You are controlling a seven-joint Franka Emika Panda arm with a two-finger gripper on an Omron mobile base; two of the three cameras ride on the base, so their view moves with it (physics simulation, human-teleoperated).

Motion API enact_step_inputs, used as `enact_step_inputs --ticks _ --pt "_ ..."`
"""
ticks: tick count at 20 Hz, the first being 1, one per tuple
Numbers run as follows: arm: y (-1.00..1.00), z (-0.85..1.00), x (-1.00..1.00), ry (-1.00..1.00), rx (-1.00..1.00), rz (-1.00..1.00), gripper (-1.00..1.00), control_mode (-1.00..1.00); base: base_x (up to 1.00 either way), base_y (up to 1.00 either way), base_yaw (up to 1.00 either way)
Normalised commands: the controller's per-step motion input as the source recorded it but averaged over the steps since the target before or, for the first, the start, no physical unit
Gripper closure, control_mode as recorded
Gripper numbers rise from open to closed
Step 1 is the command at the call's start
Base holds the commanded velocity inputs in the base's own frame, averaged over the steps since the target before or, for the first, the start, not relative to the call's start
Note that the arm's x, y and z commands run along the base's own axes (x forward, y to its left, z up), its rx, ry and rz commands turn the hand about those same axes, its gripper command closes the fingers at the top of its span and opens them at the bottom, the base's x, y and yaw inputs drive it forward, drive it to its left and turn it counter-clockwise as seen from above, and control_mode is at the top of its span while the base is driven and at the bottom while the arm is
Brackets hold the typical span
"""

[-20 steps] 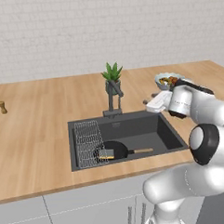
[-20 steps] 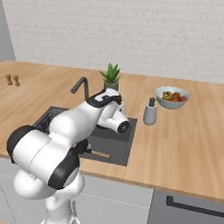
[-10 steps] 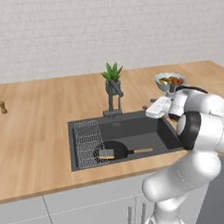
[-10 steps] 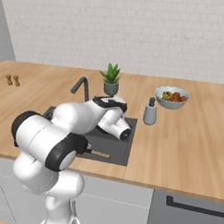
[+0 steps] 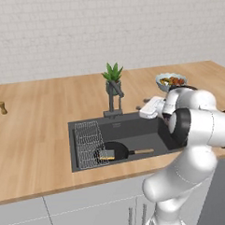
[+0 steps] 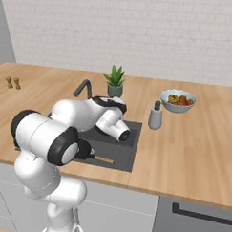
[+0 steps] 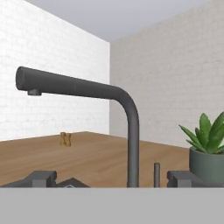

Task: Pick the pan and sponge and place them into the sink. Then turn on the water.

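Jaws stand wide and empty as the gripper [image 7: 112, 177] has swung toward the grey curved faucet [image 7: 127, 113]; black wooden-handled pan [image 5: 117, 150] and small yellow sponge [image 5: 106, 156] already lie in the dark grey sink [image 5: 134, 128], so only the water remains.

Both base views look forward and down from behind the arm, left and right, sharing the light-brown wooden counter [image 5: 36, 132] and dark grey recessed sink [image 5: 134, 129]. The hand view sits low and near, facing level at the curved dark grey faucet [image 7: 127, 113].
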Motion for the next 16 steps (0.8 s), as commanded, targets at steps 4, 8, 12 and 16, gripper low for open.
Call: enact_step_inputs --ticks 4,8,12,16 --pt "0.24 0.0 0.48 0.0 0.0 0.0 -1.0 -1.0 0.0 0.0 0.0" --pt "0.08 -0.02 0.44 0.0 0.0 0.02 -1.0 -1.0 0.0 0.0 0.0" --pt "0.0 -0.19 0.28 0.0 0.0 0.02 -1.0 -1.0 0.0 0.0 0.0" --pt "0.03 -0.4 0.24 0.0 0.0 0.03 -1.0 -1.0 0.0 0.0 0.0"
